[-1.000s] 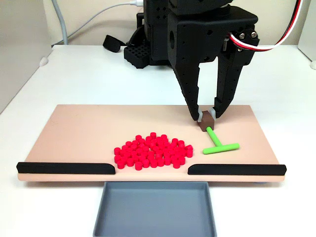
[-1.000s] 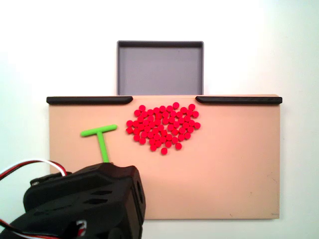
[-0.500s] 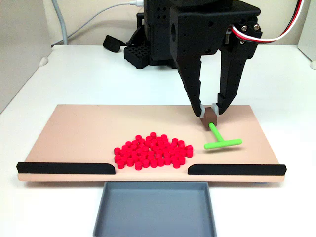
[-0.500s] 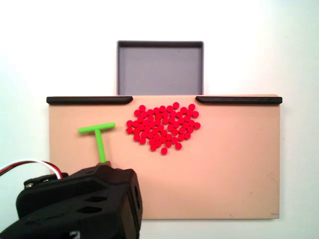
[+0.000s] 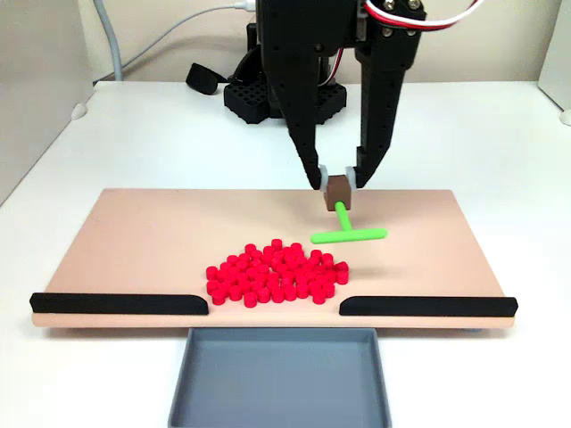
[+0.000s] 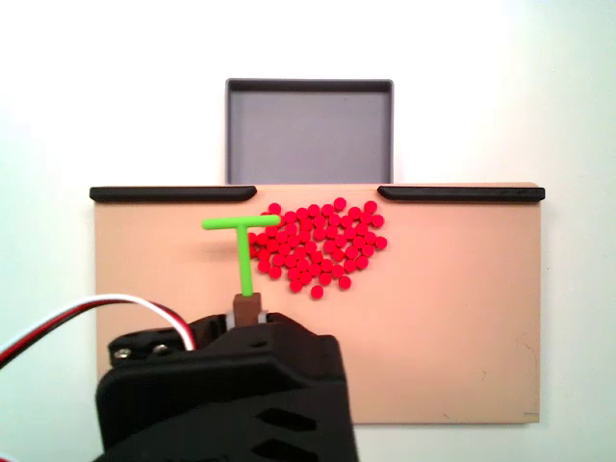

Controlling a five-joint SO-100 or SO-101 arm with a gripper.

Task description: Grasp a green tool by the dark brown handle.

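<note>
My black gripper (image 5: 337, 185) is shut on the dark brown handle (image 5: 336, 192), a small cube at the end of the green tool (image 5: 348, 234). The tool hangs lifted above the tan board (image 5: 143, 241), its stem sloping down to a crossbar just behind the red pellets (image 5: 277, 272). In the fixed view from above, the green tool (image 6: 243, 245) sticks out from under the arm, its crossbar at the pile's left edge, and the brown handle (image 6: 247, 308) peeks out at the gripper (image 6: 247, 313).
Two long black strips (image 5: 120, 304) (image 5: 428, 306) line the board's near edge, with a gap between them. A grey tray (image 5: 280, 379) sits on the white table in front of that gap. The arm's black base (image 5: 268, 94) and cables stand behind the board.
The gripper has risen and carried the green tool left, from the board's right part to just behind the pellet pile. The pellets have not moved.
</note>
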